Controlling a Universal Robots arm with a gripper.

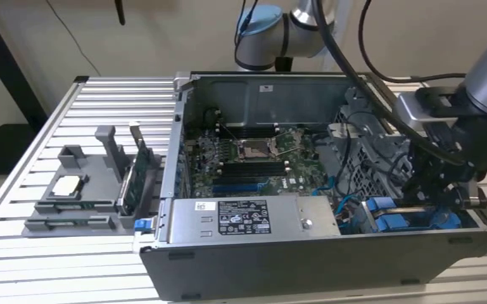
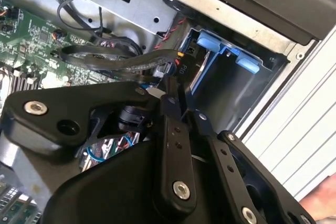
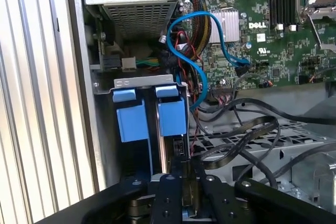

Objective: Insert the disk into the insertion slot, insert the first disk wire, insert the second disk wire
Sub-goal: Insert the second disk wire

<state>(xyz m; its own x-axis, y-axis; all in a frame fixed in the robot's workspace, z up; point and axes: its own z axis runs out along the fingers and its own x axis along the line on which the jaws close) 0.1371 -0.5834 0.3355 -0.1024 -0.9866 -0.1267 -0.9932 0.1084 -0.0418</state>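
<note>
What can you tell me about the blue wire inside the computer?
The blue wire is a thin, smooth, bright blue cable, plastic-coated by the look of it. In the first wrist view it loops up in an arch over the green board, one end going down to a dark plug on the board, the other curving down beside the blue carriers of the slot. It crosses a bundle of mixed-colour wires. Where that end finishes is hidden.

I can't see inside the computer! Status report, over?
Claw shut on black wire plug. Silver-grey disk in blue plastic carrier sits in dark-grey metal bay. Black cables loop close beside.
</note>
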